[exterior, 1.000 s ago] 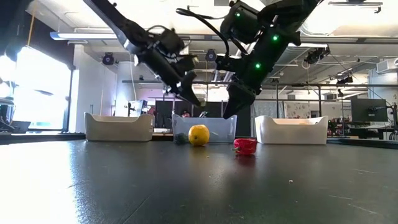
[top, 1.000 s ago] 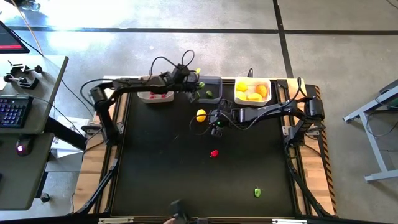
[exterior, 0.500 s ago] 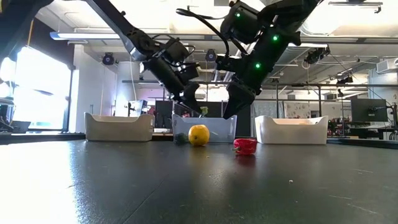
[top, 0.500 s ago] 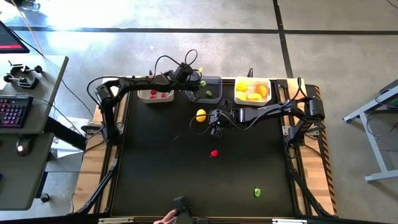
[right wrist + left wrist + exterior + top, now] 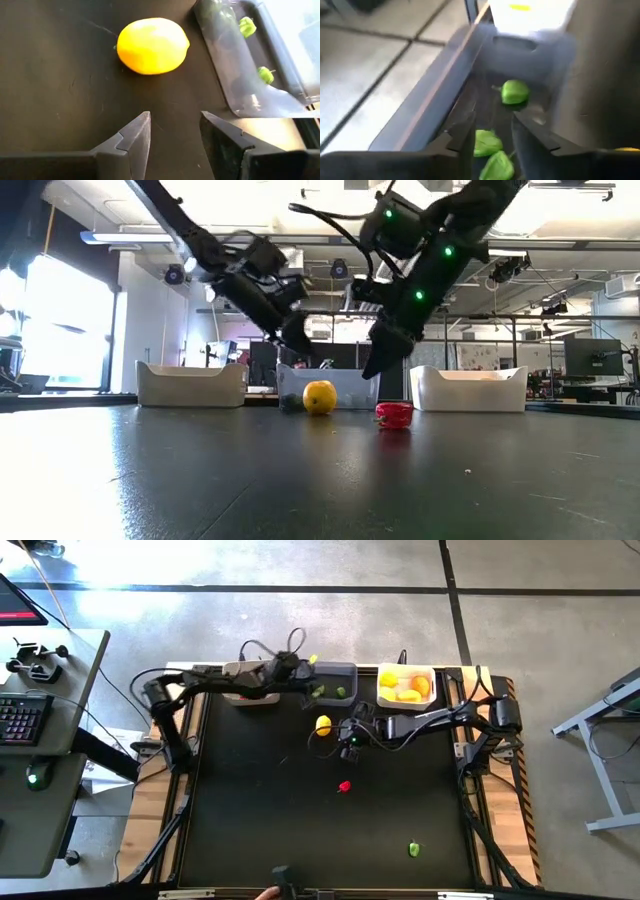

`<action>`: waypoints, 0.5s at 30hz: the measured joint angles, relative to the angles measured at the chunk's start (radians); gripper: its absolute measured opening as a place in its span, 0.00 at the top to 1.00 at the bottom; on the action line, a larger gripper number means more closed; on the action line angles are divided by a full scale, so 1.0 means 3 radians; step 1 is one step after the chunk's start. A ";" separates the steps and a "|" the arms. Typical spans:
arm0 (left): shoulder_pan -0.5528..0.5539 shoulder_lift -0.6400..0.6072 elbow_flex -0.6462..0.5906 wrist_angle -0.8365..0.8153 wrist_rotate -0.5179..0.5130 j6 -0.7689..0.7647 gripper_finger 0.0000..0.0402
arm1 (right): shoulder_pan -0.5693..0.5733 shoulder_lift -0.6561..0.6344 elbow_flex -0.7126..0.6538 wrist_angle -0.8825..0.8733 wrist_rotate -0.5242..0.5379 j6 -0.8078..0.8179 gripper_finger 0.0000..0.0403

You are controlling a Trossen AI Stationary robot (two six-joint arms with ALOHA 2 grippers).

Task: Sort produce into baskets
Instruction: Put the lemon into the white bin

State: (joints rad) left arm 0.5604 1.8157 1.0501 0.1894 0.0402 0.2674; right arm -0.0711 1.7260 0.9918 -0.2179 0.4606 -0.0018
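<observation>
Lemon (image 5: 152, 45): on the table just before the dark grey basket (image 5: 335, 672).
Green pieces (image 5: 514, 92): inside that basket.
My right gripper (image 5: 174, 131): near the lemon, fingers spread, empty.
My left gripper (image 5: 492, 131): over the grey basket, fingers parted, empty.

The left wrist view was smeared with motion blur, so the grey bin (image 5: 470, 75) was mushy. The lowest green piece (image 5: 496, 167) got cut off by the frame edge. From above, the left arm covered most of the cream bin (image 5: 250, 696), hiding its contents. In the low view, the left claw (image 5: 296, 335) was too blurred to read.
</observation>
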 joint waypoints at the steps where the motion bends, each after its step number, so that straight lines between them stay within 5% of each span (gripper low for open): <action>1: -0.0015 -0.0081 -0.0139 0.0168 0.0004 -0.0001 0.75 | 0.0000 0.0000 -0.0052 0.0070 -0.0001 -0.0022 0.60; 9: -0.0201 -0.1038 -0.1231 0.0994 0.0003 -0.0069 0.97 | -0.0102 0.0000 -0.0307 0.0632 -0.0374 -0.0147 0.65; 15: -0.0453 -0.1726 -0.2052 0.1561 0.0005 -0.0237 0.99 | -0.0156 0.0000 -0.0417 0.0980 -0.0712 -0.0108 0.75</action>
State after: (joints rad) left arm 0.4246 1.2978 0.4347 0.6578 0.0419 0.1963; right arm -0.1181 1.7260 0.8668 0.0762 0.2471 -0.0341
